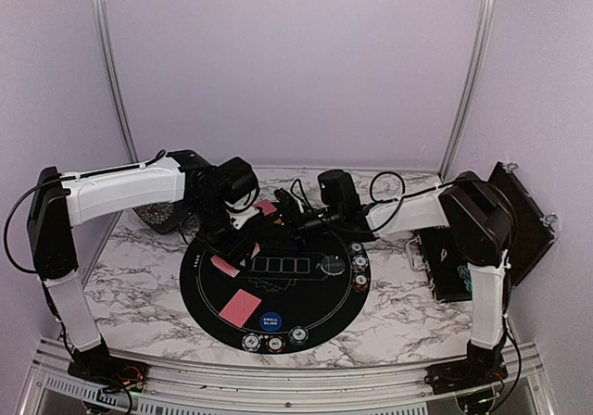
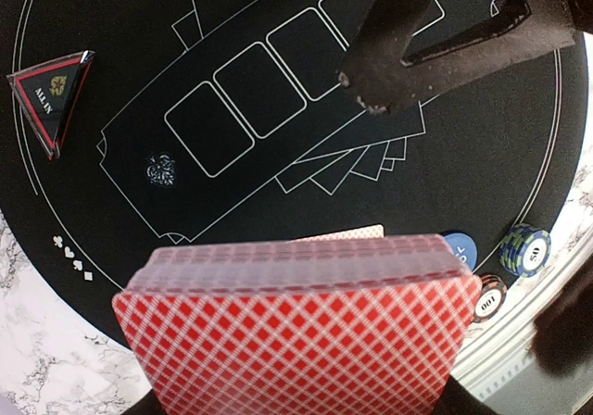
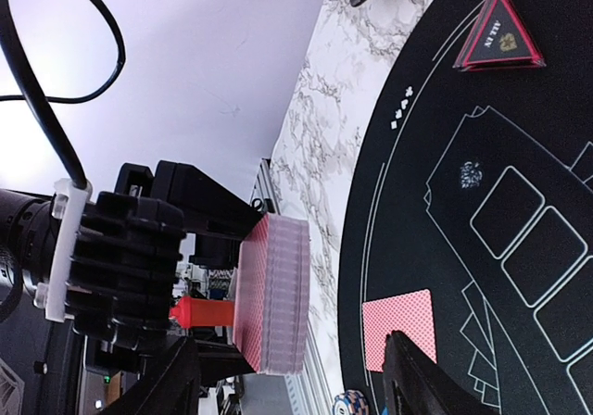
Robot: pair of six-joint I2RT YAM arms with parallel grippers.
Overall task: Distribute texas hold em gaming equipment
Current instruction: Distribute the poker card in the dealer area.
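Lilac walls close in a marble table (image 1: 139, 295) on which a round black mat (image 1: 204, 285) lies. At the left, the left gripper (image 1: 248, 219) is clamped on the deck of red-backed cards (image 2: 296, 332), holding it on edge above the left side of the mat and facing the other arm. Below it, one card lies face down on the mat's left half. The black triangular marker (image 2: 51, 95) sits by the mat's edge. A blue button (image 1: 271, 321) and a row of chips (image 1: 275, 344) rest at the near rim, and more chips (image 1: 359, 265) line the right rim. Further right, the right gripper (image 3: 292, 378) points at the deck with its fingers spread and nothing between them, apart from the cards. A black chip case (image 1: 463, 267) lies at the far right. Dealing looks to be the step in hand. The next move likely calls for the right fingers to pinch a single card off the deck without dragging its neighbours.
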